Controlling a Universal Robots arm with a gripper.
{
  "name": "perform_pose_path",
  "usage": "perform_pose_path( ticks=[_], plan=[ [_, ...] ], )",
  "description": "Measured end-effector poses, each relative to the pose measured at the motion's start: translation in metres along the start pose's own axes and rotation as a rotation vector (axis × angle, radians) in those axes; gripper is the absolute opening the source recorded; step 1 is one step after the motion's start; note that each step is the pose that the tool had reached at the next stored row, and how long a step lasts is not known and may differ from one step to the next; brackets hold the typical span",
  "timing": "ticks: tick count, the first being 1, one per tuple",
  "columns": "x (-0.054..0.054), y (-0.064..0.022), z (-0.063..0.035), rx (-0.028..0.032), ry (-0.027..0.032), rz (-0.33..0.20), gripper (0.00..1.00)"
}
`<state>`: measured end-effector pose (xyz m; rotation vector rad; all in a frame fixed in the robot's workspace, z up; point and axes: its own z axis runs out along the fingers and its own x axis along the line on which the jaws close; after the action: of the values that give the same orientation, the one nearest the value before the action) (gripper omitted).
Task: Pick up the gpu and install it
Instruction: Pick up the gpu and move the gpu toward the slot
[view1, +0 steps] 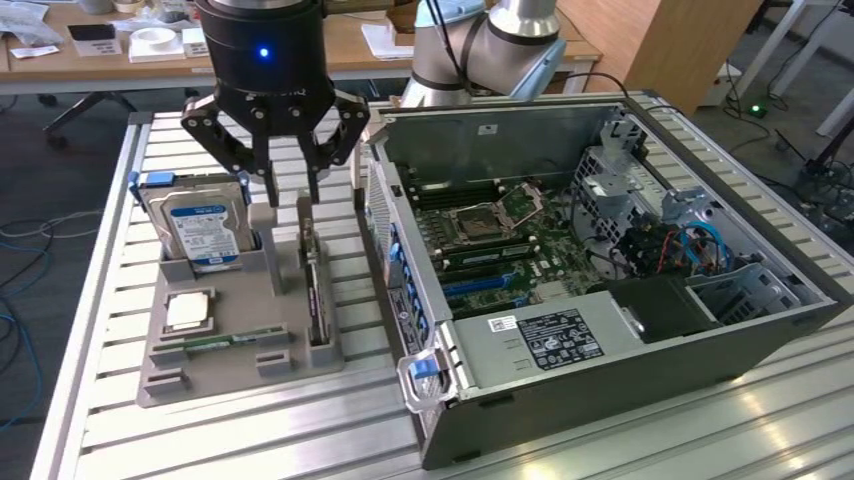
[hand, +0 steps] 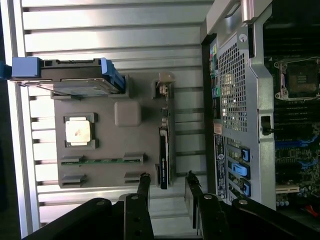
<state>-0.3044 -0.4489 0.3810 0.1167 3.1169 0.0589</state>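
The gpu (view1: 315, 295) stands on edge in a slot of the grey holder (view1: 227, 375), a thin dark-and-green card seen edge-on. In the wrist view the gpu (hand: 164, 150) runs as a narrow strip with its silver bracket (hand: 164, 82) at one end. My gripper (view1: 291, 190) hangs open above the holder, over the card's far end and not touching it. Seen from the wrist, the gripper (hand: 167, 180) has one finger on each side of the card's line, with nothing between them.
The holder also carries a hard drive (view1: 200, 225) with a blue-white label, a CPU (view1: 187, 312) and a memory stick (view1: 220, 342). An open computer case (view1: 601, 250) lies close at the exterior view's right, its motherboard (view1: 494, 230) exposed. Everything rests on a slatted aluminium table (view1: 267, 440).
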Motion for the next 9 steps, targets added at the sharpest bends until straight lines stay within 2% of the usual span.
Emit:
perform_pose_path(
  ticks=[9],
  plan=[
    [0.0, -0.0005, 0.0161, 0.0002, 0.0001, 0.0, 0.42]
  ],
)
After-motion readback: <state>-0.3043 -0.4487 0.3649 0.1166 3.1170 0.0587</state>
